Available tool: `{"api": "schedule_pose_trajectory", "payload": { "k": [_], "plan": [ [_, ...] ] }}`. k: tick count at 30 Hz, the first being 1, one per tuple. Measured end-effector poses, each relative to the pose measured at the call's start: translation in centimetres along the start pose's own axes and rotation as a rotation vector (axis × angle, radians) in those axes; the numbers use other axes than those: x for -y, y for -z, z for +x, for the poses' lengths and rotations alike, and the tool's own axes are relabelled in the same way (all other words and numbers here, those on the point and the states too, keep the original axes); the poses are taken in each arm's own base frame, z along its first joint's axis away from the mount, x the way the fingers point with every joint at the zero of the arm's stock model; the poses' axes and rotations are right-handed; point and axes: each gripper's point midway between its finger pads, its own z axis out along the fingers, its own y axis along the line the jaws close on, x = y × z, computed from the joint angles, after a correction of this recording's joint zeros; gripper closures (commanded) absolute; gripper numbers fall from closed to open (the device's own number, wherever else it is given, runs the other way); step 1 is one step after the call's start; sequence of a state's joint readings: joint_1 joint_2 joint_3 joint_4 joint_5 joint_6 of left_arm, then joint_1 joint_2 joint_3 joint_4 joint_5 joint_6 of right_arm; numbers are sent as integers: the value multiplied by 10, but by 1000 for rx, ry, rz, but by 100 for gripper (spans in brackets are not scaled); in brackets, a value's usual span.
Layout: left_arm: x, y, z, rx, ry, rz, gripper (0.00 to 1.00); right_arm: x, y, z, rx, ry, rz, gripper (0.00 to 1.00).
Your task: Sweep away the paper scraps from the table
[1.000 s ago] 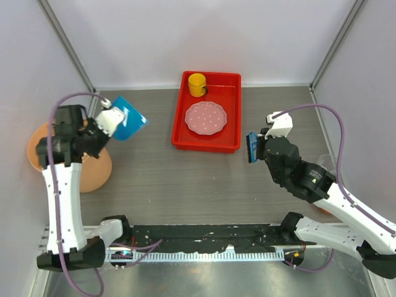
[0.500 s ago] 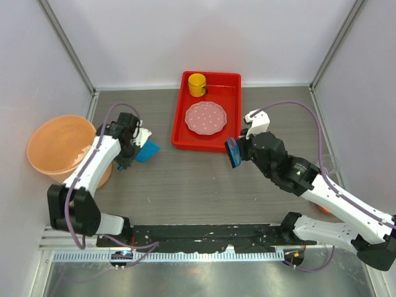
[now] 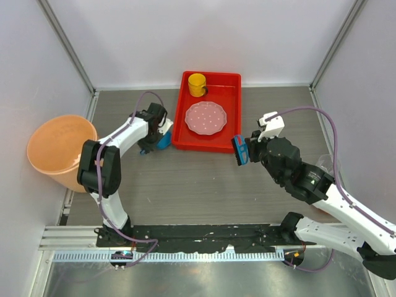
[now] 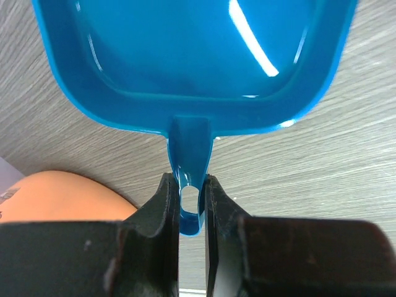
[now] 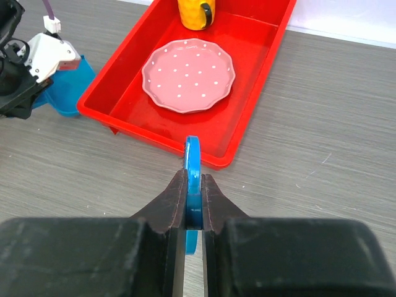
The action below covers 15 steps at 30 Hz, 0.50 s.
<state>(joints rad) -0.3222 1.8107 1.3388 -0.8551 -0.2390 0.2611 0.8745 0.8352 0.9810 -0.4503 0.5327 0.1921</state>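
Paper scraps show nowhere on the table in any view, so the sweeping looks done and the tools likely just need parking. The left gripper is clamped on the handle of the blue dustpan, which sits just beside the red tray. The right gripper pinches the blue brush near the tray's front rim. Lower each gently, clear of the tray, and let go only once it rests.

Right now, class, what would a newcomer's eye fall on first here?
The bright red tray at the far middle of the table, holding a pink dotted plate and a yellow cup. Then the orange bowl at left, and the blue dustpan gripped by the left hand beside the tray.
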Motion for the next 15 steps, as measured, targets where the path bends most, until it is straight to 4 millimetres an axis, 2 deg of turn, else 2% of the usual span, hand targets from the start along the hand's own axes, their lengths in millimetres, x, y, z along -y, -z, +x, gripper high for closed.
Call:
{"api": "schedule_pose_trajectory", "payload": {
  "k": [9, 12, 15],
  "plan": [
    [50, 10, -21, 59, -131, 59, 100, 12, 5, -5, 26, 17, 43, 99],
    [58, 12, -23, 66, -150, 73, 100, 13, 6, -4, 22, 26, 49, 99],
    [53, 12, -23, 62, -156, 45, 100, 15, 6, -1, 12, 32, 54, 99]
  ]
}}
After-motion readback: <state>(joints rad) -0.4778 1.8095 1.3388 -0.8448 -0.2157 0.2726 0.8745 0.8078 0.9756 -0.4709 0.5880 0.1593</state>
